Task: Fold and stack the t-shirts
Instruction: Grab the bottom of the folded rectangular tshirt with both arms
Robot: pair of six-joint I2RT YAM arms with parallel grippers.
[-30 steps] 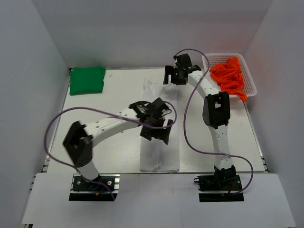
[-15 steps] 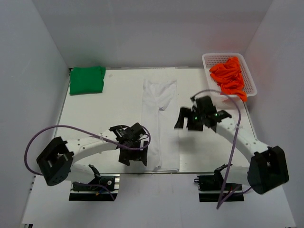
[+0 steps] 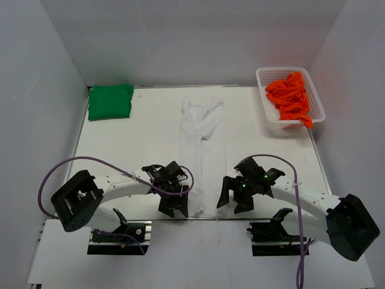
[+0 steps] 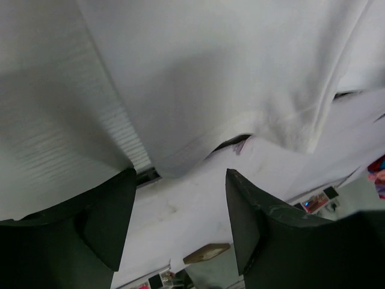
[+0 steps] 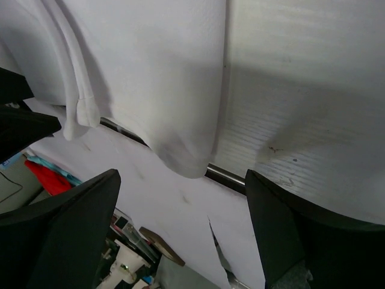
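At the folded white cloth t-shirt (image 3: 203, 150)'s near hem, left fingers (image 4: 102, 223) and right fingers (image 5: 66, 223), both open, are hovering for a likely corner pinch.

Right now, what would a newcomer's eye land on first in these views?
The long white t-shirt, folded into a narrow strip down the middle of the table, with the left gripper and right gripper open at its two near corners. Next come the colours: the folded green t-shirt in the far left corner and the orange cloth heaped in the white basket at far right.
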